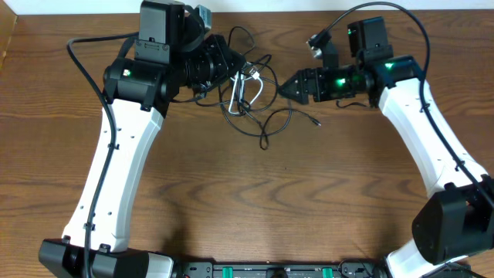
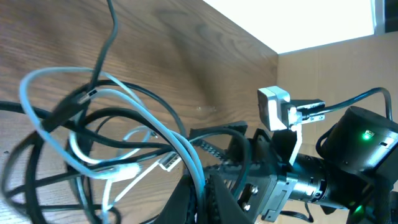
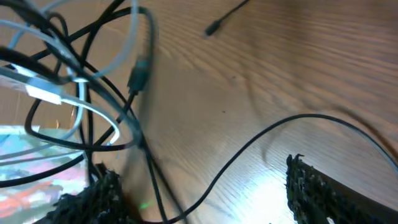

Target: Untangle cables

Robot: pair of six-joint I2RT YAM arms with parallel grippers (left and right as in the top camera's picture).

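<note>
Ridged black fingers of the right gripper (image 3: 205, 190) stand apart, straddling a thin black cord (image 3: 311, 116). Left gripper (image 2: 202, 190), jaws together, appears to pinch the thin white cord (image 2: 189, 152) in the far-centre tangle (image 1: 247, 93). Pulling apart now could cinch the interlocked loops tighter.

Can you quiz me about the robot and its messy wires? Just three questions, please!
1. True or false: the right gripper is open.
2. Pick one. The cables in the tangle are: A red and green, B black and white, C all yellow.
3. Fill the gap: the ___ gripper is shut on the tangle.
Key: 1 true. 2 B. 3 the left gripper.
</note>
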